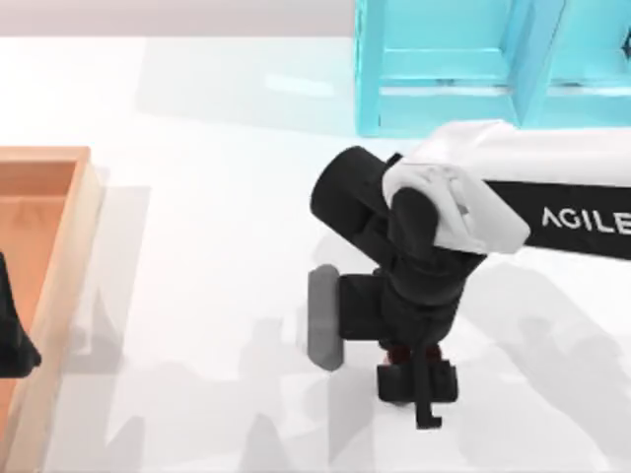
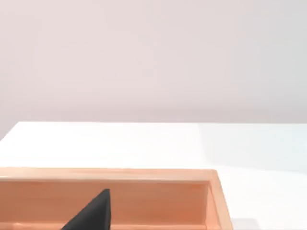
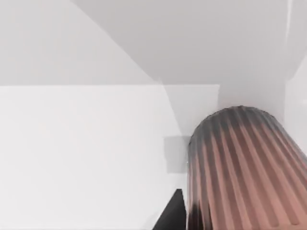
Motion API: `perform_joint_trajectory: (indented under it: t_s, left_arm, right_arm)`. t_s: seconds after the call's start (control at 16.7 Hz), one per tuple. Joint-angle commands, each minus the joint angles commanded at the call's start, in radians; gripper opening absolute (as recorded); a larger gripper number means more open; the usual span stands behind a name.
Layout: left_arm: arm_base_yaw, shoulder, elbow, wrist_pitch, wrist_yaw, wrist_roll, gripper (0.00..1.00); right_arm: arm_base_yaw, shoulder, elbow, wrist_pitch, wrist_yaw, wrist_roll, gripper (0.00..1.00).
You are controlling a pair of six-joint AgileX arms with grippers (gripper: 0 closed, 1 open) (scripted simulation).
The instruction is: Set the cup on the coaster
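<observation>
Gripping the finely ribbed, copper-toned cup, the right gripper hovers over smooth white table; left gripper unreadable.

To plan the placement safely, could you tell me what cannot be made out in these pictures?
- Top view: the ribbed copper-toned cup is nearly all hidden under the black right hand.
- Top view: the grey flat slab is partly covered by that arm.
- Top view: the left edge cuts off the black left hand over the wooden tray.
</observation>
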Motion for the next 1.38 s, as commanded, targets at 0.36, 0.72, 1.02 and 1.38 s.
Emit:
perform_joint_trajectory:
  t_s: [0.36,0.72,1.02,1.38]
  left_arm:
    - [0.000,0.000,0.000,0.000,0.000,0.000,1.00]
    - [0.000,0.000,0.000,0.000,0.000,0.000,1.00]
    - [0.000,0.000,0.000,0.000,0.000,0.000,1.00]
    - [0.000,0.000,0.000,0.000,0.000,0.000,1.00]
  right_arm:
    - [-0.215,0.009,0.065,-0.083,0.006,0.067,0.00]
    - [-0.721,0.006,0.146,-0.241,0.024,0.213,0.00]
    - [-1.083,-0.019,0.201,-0.348,0.032,0.331,0.00]
    - [-1.187,-0.039,0.218,-0.380,0.030,0.378,0.00]
